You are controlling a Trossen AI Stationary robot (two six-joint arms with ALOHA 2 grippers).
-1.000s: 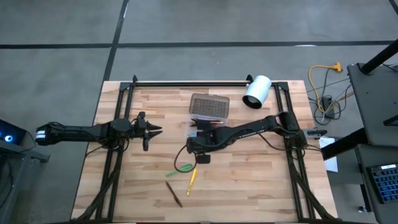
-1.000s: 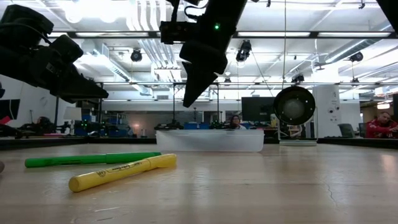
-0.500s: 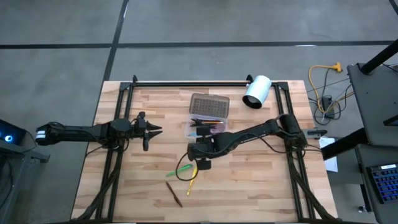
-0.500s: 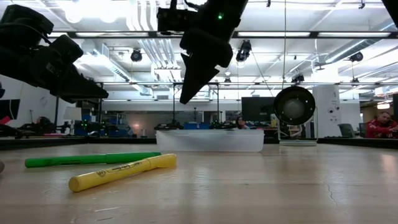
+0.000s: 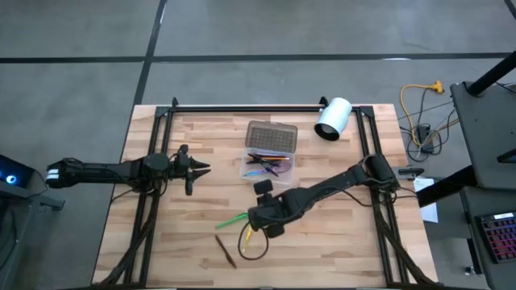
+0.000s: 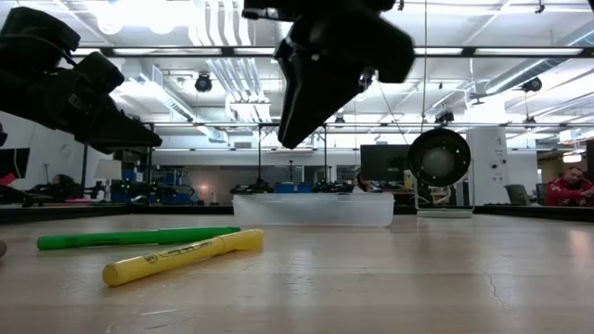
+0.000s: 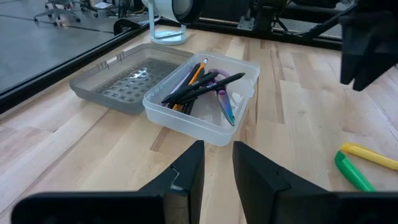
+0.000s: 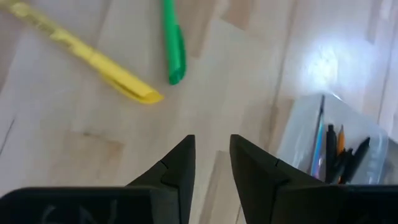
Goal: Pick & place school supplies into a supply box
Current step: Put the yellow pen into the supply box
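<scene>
- Your right gripper [image 5: 260, 219] is hovering above the table at about 6 o'clock from the box [image 5: 268, 165], fingers [image 8: 180, 163] slightly apart and holding nothing.
- It is sitting just beside the near ends of the green pen [image 5: 231, 220] and the yellow pen [image 5: 247, 237], not touching either in the low view.
- Those 2 pens are lying flat on the wood; the yellow pen is at roughly 5 o'clock from the green pen.
- A brown pencil [image 5: 226, 250] is lying at 7 o'clock from the gripper, near the table's front edge.
- The box is standing open, its grey lid [image 5: 272, 138] folded back at 12 o'clock, with several pens and pencils already inside.
- Your left gripper [image 5: 196, 168] is waiting at 9 o'clock from the box, fingers [image 7: 186, 177] slightly apart, empty.
- A white lamp [image 5: 332, 119] is standing at 2 o'clock from the box.
</scene>
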